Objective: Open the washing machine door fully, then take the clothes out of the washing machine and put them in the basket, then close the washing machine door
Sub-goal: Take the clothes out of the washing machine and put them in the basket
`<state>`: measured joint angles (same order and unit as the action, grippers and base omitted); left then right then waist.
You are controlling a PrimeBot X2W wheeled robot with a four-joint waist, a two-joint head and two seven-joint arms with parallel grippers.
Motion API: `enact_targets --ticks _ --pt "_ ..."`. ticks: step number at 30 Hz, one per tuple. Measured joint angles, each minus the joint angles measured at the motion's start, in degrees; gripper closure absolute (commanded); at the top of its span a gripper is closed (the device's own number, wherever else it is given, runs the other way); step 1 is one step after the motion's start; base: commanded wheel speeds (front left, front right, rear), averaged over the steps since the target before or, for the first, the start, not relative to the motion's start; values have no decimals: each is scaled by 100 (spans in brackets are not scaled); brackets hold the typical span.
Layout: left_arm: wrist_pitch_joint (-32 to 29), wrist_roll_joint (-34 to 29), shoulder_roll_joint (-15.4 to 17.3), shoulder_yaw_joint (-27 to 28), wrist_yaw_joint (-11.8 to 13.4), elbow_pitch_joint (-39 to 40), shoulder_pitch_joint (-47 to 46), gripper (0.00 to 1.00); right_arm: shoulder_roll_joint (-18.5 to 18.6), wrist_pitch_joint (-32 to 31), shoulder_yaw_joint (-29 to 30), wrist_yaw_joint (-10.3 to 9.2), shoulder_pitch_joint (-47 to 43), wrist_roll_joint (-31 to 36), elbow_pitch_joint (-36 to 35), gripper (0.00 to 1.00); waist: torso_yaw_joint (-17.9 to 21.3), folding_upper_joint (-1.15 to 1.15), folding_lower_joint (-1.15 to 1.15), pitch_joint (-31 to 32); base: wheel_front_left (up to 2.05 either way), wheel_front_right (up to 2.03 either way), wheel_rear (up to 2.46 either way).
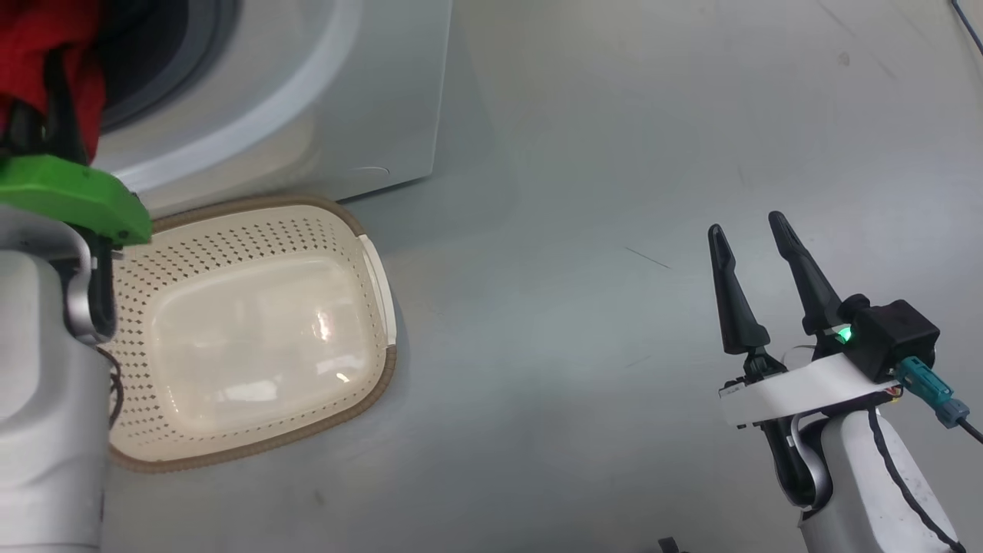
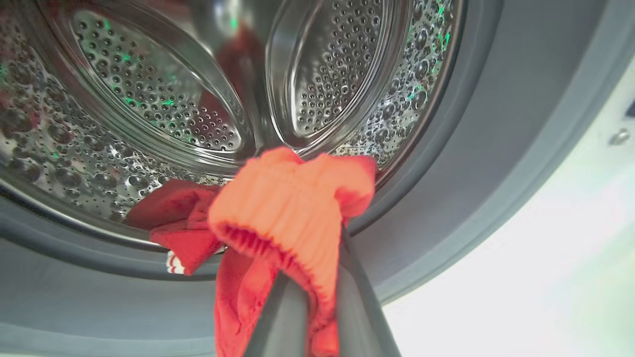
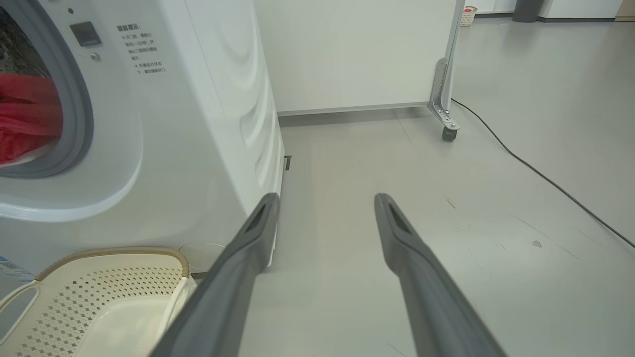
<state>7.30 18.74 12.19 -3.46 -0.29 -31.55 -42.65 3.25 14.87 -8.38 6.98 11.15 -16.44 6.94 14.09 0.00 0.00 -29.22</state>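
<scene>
Left gripper (image 2: 311,277) clamped on the red clothes (image 2: 283,198) at the mouth of the washing machine (image 3: 198,124); the fabric trails out of its steel drum (image 2: 149,89). The basket (image 1: 230,253) sits on the floor against the machine's front. Right gripper (image 1: 746,222), fingers spread apart and holding nothing, hovers well clear of the machine's corner.

Ahead on my L: washing machine (image 1: 322,84). The basket (image 1: 253,206) sits on floor (image 1: 584,322) just in front of it, below the drum (image 2: 149,99) opening. Some clothes (image 2: 283,208) lie partly in drum, hanging out over its lower lip, pinched betw. fingers of my L claw (image 2: 317,297) at the opening. My R claw (image 1: 746,223) is well R of basket, over floor. A wheeled panel (image 3: 357,49) stands beyond machine, to its R; cable (image 3: 545,183) runs on floor further R.
</scene>
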Motion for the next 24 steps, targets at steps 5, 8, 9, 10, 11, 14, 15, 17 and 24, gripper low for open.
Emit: enact_targets --ticks 5,8,9,10,11,14,15,17,24 --pt "456 40 -247 -9 60 312 463 100 32 0 54 0 -154 45 9 0 -136 0 0 237 0 0 0" --pt "652 41 -411 -40 109 520 735 100 36 0 83 0 -235 51 9 0 -216 0 0 371 0 0 0" --pt "666 41 -465 -52 109 588 820 100 43 0 98 0 -267 62 11 0 -243 0 0 415 0 0 0" --pt "666 41 -514 -67 111 659 901 100 58 0 107 0 -297 92 11 0 -271 0 0 460 0 0 0" --pt "666 32 -545 -94 131 734 970 100 70 0 114 0 -329 105 8 0 -300 0 0 502 0 0 0" --pt "689 -54 -559 -174 160 1010 1112 100 110 0 131 0 -404 155 8 0 -391 0 0 622 0 0 0" --pt "689 -85 -549 -186 179 1103 1141 100 120 0 130 0 -413 156 8 0 -419 0 0 663 0 0 0" --pt "690 -134 -546 -202 210 1322 1194 100 130 0 144 0 -446 168 -1 0 -473 0 0 741 0 0 0" --pt "703 -322 -558 -236 304 2126 1641 100 130 0 99 0 -597 220 -4 0 -652 0 0 1045 0 0 0"
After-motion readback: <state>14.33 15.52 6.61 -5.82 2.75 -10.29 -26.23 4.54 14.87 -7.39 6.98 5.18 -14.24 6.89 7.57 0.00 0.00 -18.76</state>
